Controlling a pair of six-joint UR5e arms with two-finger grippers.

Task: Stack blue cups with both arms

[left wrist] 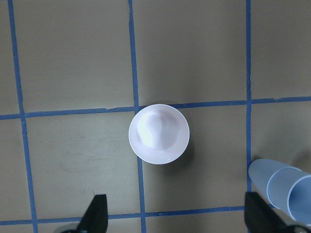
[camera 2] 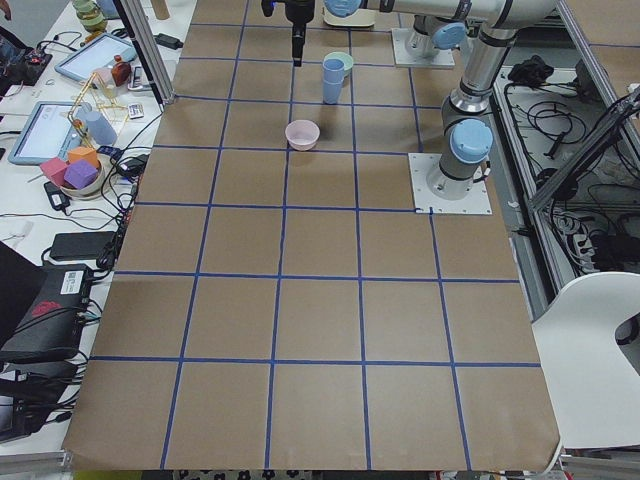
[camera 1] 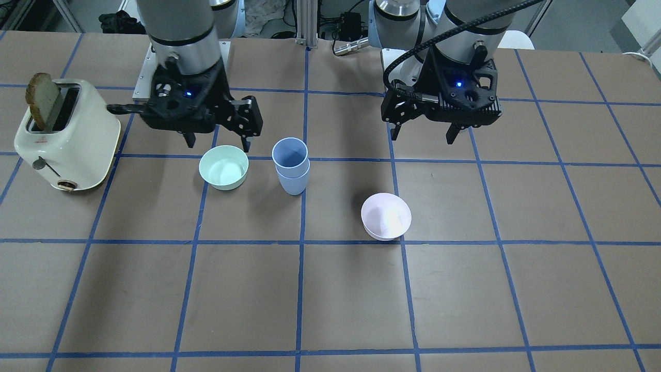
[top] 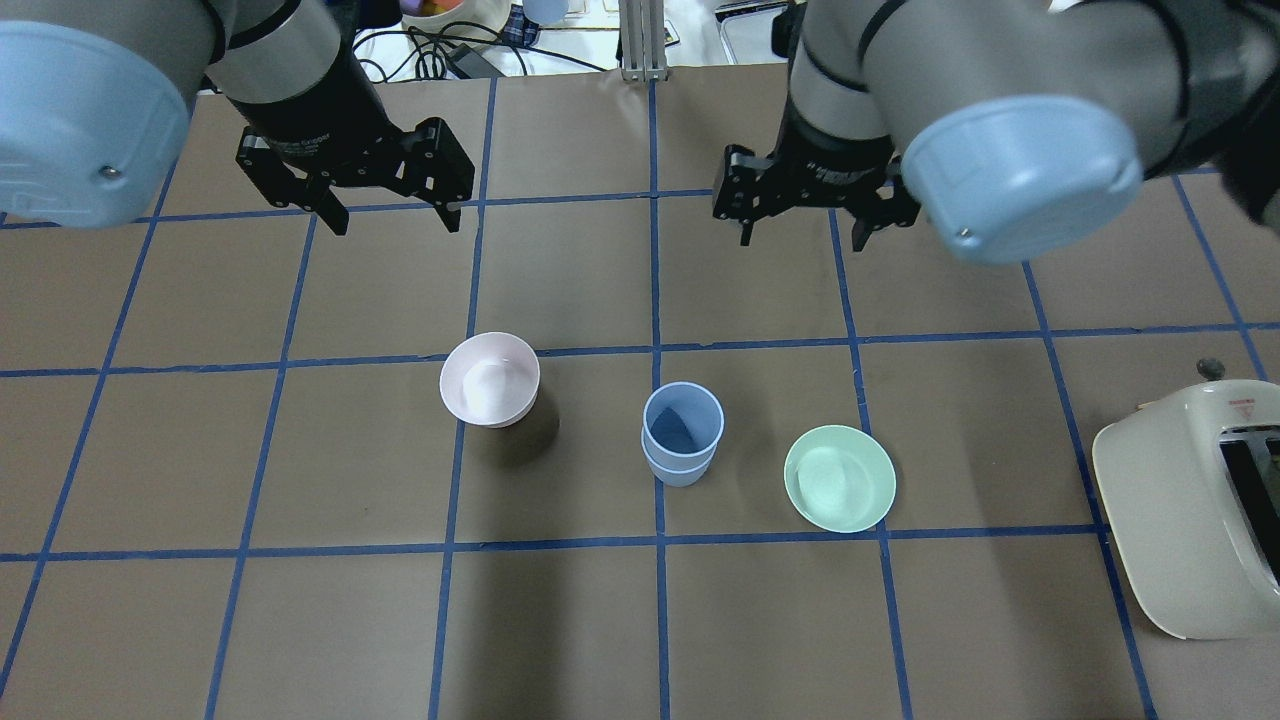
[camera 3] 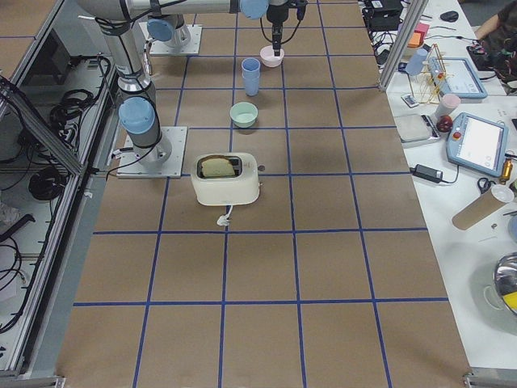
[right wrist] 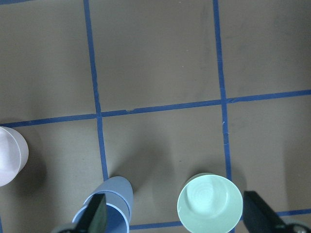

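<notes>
The two blue cups [camera 1: 292, 165] stand nested, one inside the other, upright near the table's middle; they also show in the overhead view [top: 682, 432]. My left gripper [top: 397, 222] is open and empty, raised above the table behind the pink bowl [top: 490, 378]. My right gripper [top: 802, 240] is open and empty, raised behind the cups and the mint-green bowl [top: 840, 478]. In the left wrist view the cups [left wrist: 286, 189] lie at the lower right. In the right wrist view the cups [right wrist: 109, 201] lie at the lower left, beside the green bowl [right wrist: 210, 203].
A cream toaster [camera 1: 67, 137] with a bread slice [camera 1: 42, 101] in it stands on the table on my right side. The brown table [camera 1: 330, 299] is marked with a blue tape grid.
</notes>
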